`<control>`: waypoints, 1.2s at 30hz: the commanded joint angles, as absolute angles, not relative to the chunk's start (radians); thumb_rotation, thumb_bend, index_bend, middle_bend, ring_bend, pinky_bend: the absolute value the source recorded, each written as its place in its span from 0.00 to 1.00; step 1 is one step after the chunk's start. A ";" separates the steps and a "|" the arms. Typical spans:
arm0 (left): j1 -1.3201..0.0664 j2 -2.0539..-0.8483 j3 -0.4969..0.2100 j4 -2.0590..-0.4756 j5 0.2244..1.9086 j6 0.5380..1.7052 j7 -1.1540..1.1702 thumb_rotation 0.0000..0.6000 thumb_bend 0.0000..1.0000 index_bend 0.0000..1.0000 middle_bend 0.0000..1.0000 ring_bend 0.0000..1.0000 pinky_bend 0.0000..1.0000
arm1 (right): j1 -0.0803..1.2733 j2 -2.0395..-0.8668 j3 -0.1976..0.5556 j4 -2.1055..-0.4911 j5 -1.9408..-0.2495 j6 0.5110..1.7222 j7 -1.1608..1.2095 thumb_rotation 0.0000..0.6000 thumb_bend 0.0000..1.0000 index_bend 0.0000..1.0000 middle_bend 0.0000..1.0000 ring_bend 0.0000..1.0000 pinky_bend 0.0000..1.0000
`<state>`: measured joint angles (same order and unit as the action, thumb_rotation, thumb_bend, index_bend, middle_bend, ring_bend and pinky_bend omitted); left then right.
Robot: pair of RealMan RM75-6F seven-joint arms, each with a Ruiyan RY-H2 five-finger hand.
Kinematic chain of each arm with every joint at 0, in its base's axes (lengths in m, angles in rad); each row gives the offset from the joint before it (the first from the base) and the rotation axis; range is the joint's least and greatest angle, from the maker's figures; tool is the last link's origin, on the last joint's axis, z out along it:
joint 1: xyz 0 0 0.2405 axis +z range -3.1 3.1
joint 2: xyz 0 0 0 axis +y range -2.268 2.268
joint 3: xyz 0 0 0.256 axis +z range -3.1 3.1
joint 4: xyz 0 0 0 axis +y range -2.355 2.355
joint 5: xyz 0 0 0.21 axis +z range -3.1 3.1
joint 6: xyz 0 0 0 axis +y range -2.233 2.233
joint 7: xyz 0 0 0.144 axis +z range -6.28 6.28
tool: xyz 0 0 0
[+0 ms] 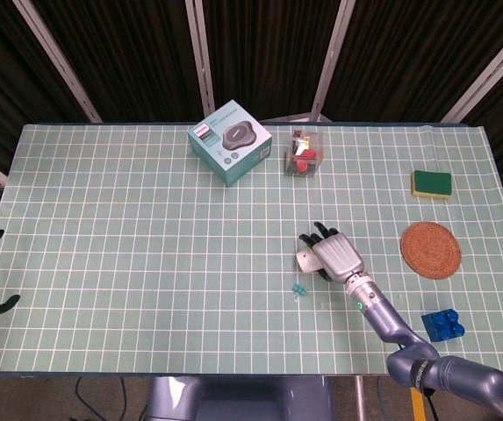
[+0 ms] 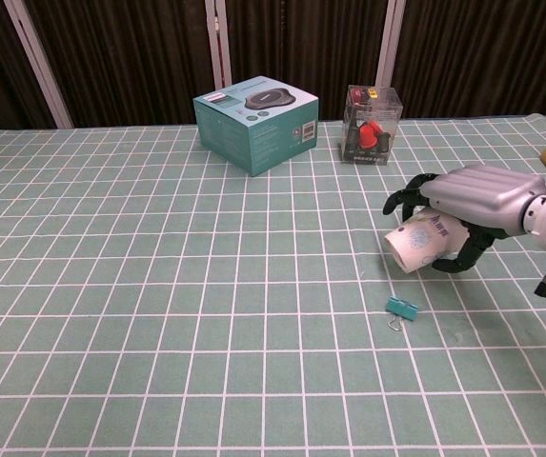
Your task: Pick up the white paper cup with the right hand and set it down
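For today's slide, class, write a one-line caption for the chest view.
Right hand holds the white paper cup tipped sideways above the table, near a teal binder clip.

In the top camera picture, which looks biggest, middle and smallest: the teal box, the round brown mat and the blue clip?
1. Teal box, biggest.
2. Round brown mat, middle.
3. Blue clip, smallest by far.

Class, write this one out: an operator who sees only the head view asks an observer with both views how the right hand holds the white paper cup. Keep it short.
Operator: From above, the hand covers the cup. How does it lie?
Observer: In the chest view the white paper cup lies on its side in the right hand, closed end towards the camera.
Operator: Is it set down?
Observer: It looks lifted, with fingers curling under it.
Operator: Anything close by?
Observer: The blue binder clip lies nearer the camera, apart from the cup.
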<state>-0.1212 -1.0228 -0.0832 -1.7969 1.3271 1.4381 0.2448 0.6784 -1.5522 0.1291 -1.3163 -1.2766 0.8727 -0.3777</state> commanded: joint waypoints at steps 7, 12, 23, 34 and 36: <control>-0.119 -1.025 -0.083 -1.799 1.333 1.448 0.254 1.00 0.00 0.00 0.00 0.00 0.00 | 0.674 -1.492 0.096 -1.416 -1.271 0.911 -0.524 1.00 0.08 0.04 0.00 0.00 0.00; -0.119 -1.023 -0.082 -1.801 1.337 1.450 0.251 1.00 0.00 0.00 0.00 0.00 0.00 | 0.675 -1.485 0.064 -1.456 -1.344 0.982 -0.671 1.00 0.08 0.04 0.00 0.00 0.00; -0.115 -1.016 -0.082 -1.801 1.341 1.454 0.235 1.00 0.00 0.00 0.00 0.00 0.00 | 0.735 -1.565 0.039 -1.372 -1.348 0.958 -1.015 1.00 0.09 0.04 0.00 0.00 0.00; -0.118 -1.015 -0.085 -1.799 1.331 1.447 0.235 1.00 0.00 0.00 0.00 0.00 0.00 | 0.777 -1.640 0.042 -1.229 -1.361 0.947 -1.130 1.00 0.10 0.04 0.07 0.00 0.00; -0.118 -1.015 -0.086 -1.799 1.329 1.446 0.235 1.00 0.00 0.00 0.00 0.00 0.00 | 0.779 -1.648 0.044 -1.209 -1.355 0.943 -1.136 1.00 0.10 0.04 0.10 0.00 0.00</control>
